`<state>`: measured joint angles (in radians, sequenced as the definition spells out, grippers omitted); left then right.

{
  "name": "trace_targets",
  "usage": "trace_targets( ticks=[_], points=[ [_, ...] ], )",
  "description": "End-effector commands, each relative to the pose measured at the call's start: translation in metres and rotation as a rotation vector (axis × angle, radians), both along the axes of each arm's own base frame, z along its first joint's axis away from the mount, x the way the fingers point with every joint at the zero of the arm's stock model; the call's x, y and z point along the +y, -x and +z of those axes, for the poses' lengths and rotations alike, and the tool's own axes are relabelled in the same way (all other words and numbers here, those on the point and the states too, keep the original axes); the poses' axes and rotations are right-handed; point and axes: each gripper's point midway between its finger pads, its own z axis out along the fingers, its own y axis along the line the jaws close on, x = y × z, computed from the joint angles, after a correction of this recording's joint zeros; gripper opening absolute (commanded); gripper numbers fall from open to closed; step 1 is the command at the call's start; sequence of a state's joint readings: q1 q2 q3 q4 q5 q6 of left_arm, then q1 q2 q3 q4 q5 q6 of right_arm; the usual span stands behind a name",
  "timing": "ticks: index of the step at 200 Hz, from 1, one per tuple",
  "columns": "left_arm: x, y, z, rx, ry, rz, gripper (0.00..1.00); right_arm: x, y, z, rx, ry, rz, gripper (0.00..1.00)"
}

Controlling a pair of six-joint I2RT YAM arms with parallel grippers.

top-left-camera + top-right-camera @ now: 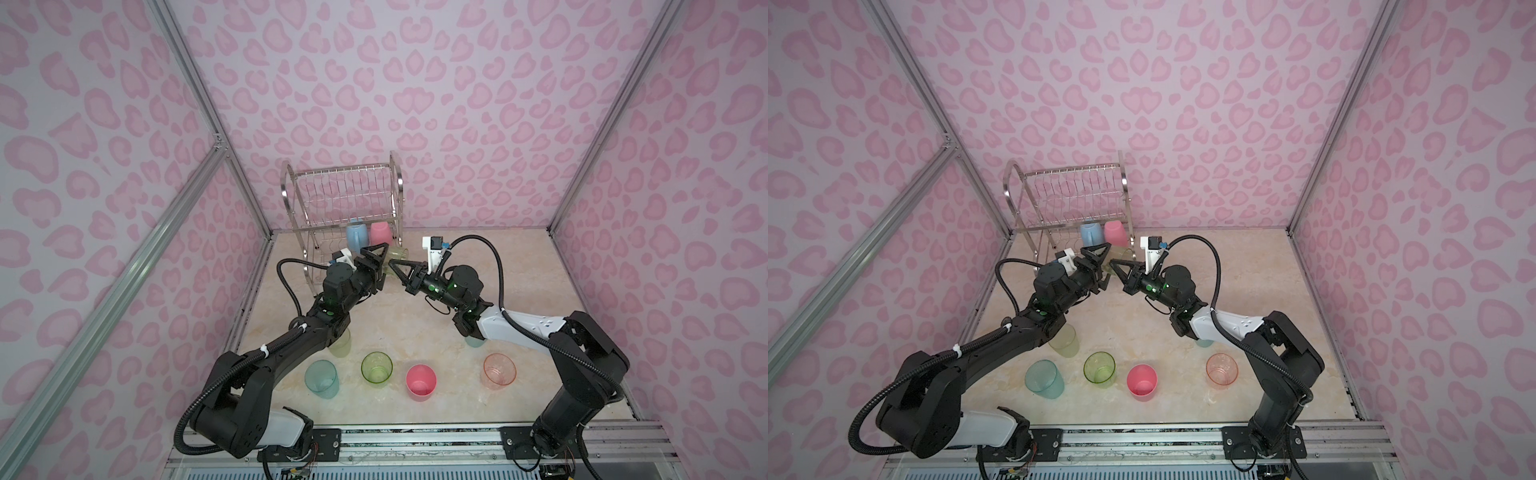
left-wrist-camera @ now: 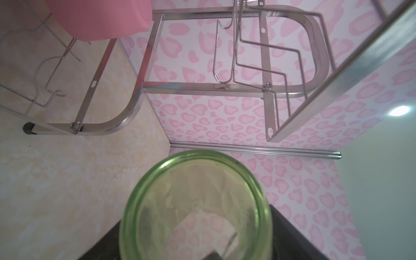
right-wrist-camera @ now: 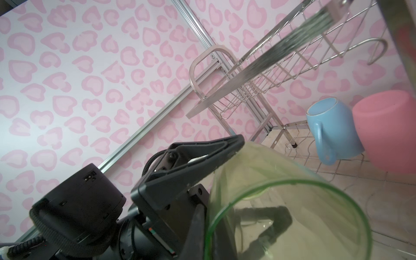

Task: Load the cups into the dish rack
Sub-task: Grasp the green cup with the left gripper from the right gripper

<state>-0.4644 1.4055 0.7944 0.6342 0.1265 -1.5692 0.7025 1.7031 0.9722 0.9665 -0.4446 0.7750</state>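
Marbled worktop (image 1: 519, 282). Two on lower tier of dish rack (image 1: 397, 183): blue mug (image 1: 356, 237), pink cup (image 1: 380, 233). One green cup (image 1: 399, 252) just before rack, rim clenched by right pincer (image 1: 393, 266); left pincer (image 1: 380, 268) astride, grip unclear. Six cups (image 1: 377, 370) farther out.

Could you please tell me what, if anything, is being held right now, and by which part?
The green cup: the right claw is pinched shut on its rim, while the left claw stands wide around its body, grip uncertain.

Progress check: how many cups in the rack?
2: blue mug, pink cup, side by side on lower shelf; none look hidden. Right gripper holds green cup, not loaded.
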Motion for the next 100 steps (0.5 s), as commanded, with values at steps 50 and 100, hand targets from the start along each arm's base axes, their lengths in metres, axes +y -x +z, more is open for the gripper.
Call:
trace_targets(
  ticks=[50, 100],
  points=[
    [-0.009, -0.005, 0.010, -0.058, 0.033, -0.005, 0.80, 0.006, 0.001, 0.001, 0.003, -0.008, 0.019, 0.00],
    [-0.011, -0.004, 0.009, -0.066, 0.037, -0.015, 0.84, 0.008, -0.001, 0.003, 0.002, -0.002, 0.023, 0.00]
  ],
)
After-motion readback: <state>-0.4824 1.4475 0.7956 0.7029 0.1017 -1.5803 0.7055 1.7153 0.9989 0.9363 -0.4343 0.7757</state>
